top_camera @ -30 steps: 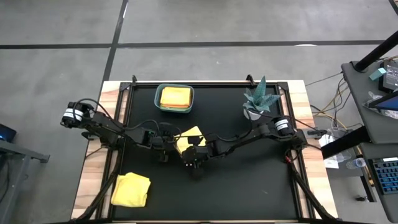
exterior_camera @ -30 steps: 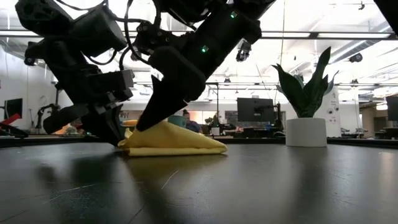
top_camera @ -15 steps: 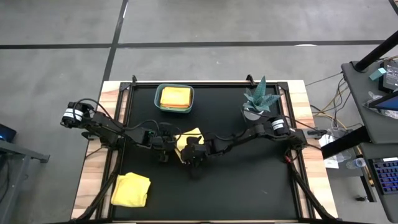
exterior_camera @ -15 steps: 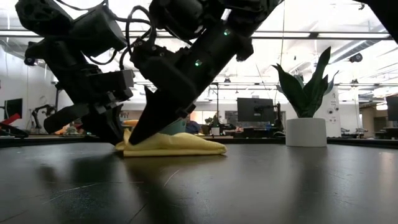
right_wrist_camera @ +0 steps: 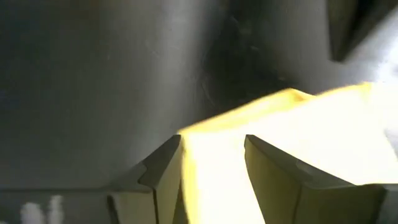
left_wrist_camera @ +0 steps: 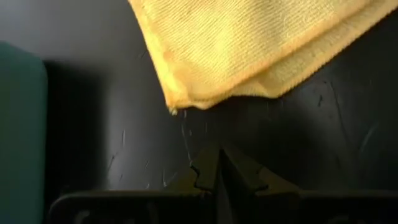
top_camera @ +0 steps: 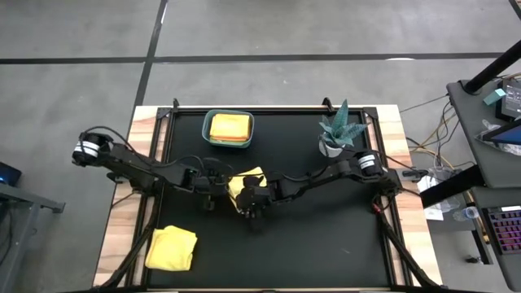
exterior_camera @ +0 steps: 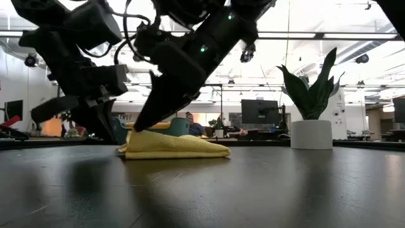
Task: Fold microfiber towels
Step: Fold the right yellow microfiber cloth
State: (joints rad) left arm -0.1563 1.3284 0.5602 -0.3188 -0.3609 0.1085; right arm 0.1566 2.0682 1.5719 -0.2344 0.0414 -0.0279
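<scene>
Microfiber towel (top_camera: pixel 244 181), the yellow folded one, is lying flat on the black table (top_camera: pixel 326 236) about mid-table, just in front of the teal bin (top_camera: pixel 229 143). My right gripper (top_camera: pixel 247 198) is down at the towel's near-left edge; in the right wrist view my two fingers (right_wrist_camera: pixel 163 171) stand apart with the yellow cloth showing between them, so they're spread, not pinching. From the low view my right arm slants down onto the left end of the towel (exterior_camera: pixel 172 145). Can't tell for sure whether the fingertips touch the cloth.

My left gripper (top_camera: pixel 210 181) sits just to the left of the towel, off the cloth. In the left wrist view its fingertips (left_wrist_camera: pixel 208 169) are pressed together with nothing in them, and the towel's corner (left_wrist_camera: pixel 249 50) lies just ahead on the bare table.

Other stuff: another folded towel (top_camera: pixel 229 127), yellow over orange, sits in the bin at the back. A folded yellow towel (top_camera: pixel 172 248) lies at the front-left corner, well apart. A potted plant (top_camera: pixel 337 130) stands back right.
</scene>
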